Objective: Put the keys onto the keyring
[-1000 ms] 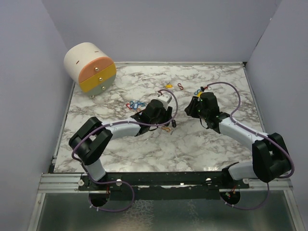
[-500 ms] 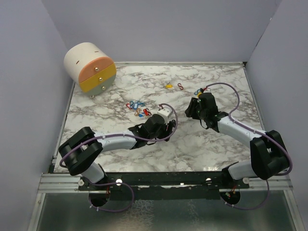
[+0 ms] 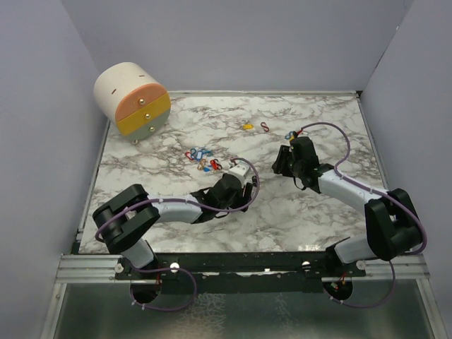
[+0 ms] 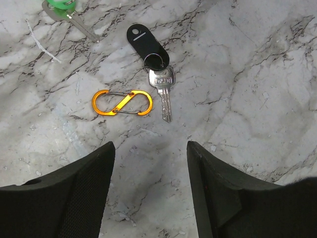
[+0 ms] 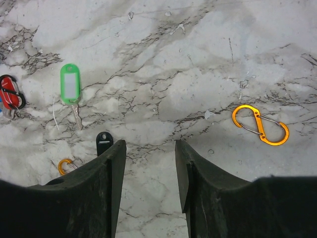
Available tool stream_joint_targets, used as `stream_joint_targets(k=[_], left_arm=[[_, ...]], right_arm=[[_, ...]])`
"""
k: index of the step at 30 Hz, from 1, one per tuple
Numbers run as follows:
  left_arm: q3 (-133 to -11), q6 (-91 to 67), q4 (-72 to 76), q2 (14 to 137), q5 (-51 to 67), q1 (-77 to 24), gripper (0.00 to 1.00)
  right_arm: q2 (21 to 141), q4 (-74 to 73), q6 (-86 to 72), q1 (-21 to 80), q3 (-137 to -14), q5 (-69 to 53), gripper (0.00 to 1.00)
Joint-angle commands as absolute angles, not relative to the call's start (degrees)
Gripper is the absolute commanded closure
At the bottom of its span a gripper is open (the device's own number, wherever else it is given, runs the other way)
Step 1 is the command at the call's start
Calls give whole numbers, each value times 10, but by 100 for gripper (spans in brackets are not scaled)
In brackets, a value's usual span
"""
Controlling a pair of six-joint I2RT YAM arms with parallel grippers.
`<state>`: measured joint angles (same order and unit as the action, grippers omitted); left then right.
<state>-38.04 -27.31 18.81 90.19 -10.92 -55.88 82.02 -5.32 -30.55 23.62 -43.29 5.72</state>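
Marble desk (image 4: 257,74): black oblong plastic key tag (image 4: 142,38) ringed to silver key (image 4: 164,94), beside orange S-shaped wire clip (image 4: 122,102).
Left hand (image 4: 150,146): fingers apart, empty.
Right hand (image 5: 149,144): fingers apart, empty.

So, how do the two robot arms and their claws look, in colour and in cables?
The left arm and right arm have white tube links and bulky black joints. A thin purple cable loops along each. The left claw and right claw each have two wide black fingers.
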Motion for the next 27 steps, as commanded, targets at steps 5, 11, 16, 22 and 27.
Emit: stream_joint_targets(k=[5,11,16,22,27], left_arm=[[-411,-275,222,949,-114,-560,38],[-421,-268,229,965,-116,-555,37],[-433,-264,229,979,-104,-542,37],[-444,-261,230,1006,-83,-523,37],[-446,-259,234,1011,-74,-509,37]], right_arm=[[831,-59,-301,232,-449,81,55],[842,-59,-301,228,-450,79,55],[837,-59,-300,227,-450,80,55],[839,-59,-299,226,-452,81,55],[841,-57,-297,225,-452,80,55]])
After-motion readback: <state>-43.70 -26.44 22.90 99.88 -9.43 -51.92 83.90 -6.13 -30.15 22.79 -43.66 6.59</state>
